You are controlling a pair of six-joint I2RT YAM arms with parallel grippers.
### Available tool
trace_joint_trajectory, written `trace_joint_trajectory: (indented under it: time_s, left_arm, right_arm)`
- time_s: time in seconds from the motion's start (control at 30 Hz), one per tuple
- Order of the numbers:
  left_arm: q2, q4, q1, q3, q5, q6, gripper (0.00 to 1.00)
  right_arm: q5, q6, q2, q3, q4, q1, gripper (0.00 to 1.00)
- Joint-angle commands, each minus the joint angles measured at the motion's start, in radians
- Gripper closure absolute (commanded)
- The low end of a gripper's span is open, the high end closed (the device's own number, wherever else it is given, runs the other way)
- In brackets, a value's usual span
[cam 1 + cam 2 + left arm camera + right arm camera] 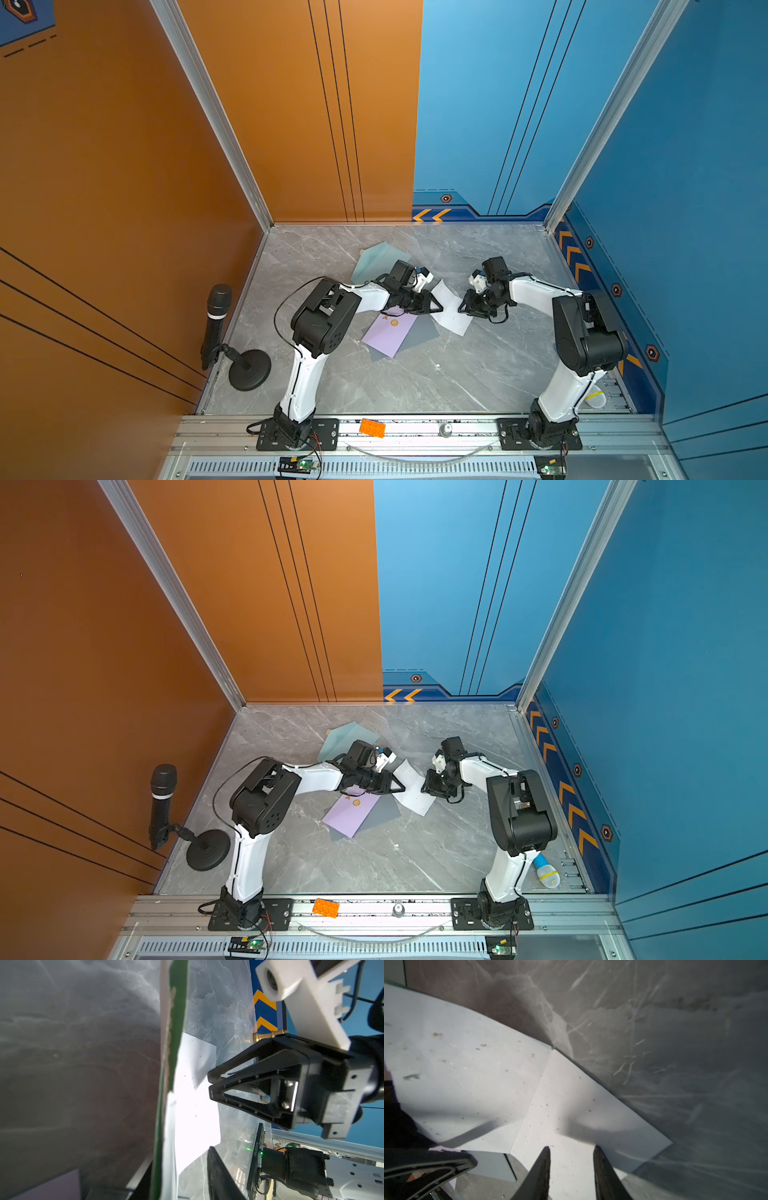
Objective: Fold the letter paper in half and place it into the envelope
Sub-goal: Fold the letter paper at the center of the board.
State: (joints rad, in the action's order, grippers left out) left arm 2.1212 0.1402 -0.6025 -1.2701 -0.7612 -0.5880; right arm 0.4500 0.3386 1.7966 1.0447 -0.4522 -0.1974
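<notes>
Microphone point(217, 316): black, on a round black stand, well left of the flat lilac paper envelope point(388, 336) and out of the way.
Left gripper point(436, 306): at the envelope's far right corner, against the sheet; it stands parted and does not pinch the sheet.
Letter paper point(452, 322): thin white creased sheet just right of the envelope, with the half nearer the envelope lifted. It is likely light, limp and easily crumpled, and best taken at a free corner.
Right gripper point(572, 1148): right of the envelope, over the flat half, fingers spread, clamping nothing.
Surface point(478, 374): grey marble-pattern tabletop, probably slick, so the sheet may slide.
Room: an orange wall panel point(124, 166) stands left of the envelope and a blue wall panel point(685, 166) right of it.
</notes>
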Motion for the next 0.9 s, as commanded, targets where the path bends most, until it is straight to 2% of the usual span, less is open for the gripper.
trace_joint_trajectory:
  time_s: [0.0, 0.13, 0.37, 0.87]
  left_arm:
    - [-0.049, 0.070, 0.010, 0.028, -0.006, -0.023, 0.63]
    - [-0.068, 0.083, 0.019, 0.046, 0.030, -0.023, 0.76]
    - [-0.077, 0.088, 0.032, 0.061, 0.056, -0.021, 0.88]
    - [-0.101, 0.087, 0.042, 0.095, 0.062, -0.021, 0.92]
  right_arm:
    - [-0.045, 0.009, 0.060, -0.025, -0.028, 0.002, 0.63]
    - [-0.043, 0.007, 0.059, -0.027, -0.029, 0.002, 0.63]
    - [-0.045, 0.007, 0.057, -0.025, -0.032, 0.003, 0.63]
    - [-0.042, 0.010, 0.053, -0.029, -0.034, 0.007, 0.63]
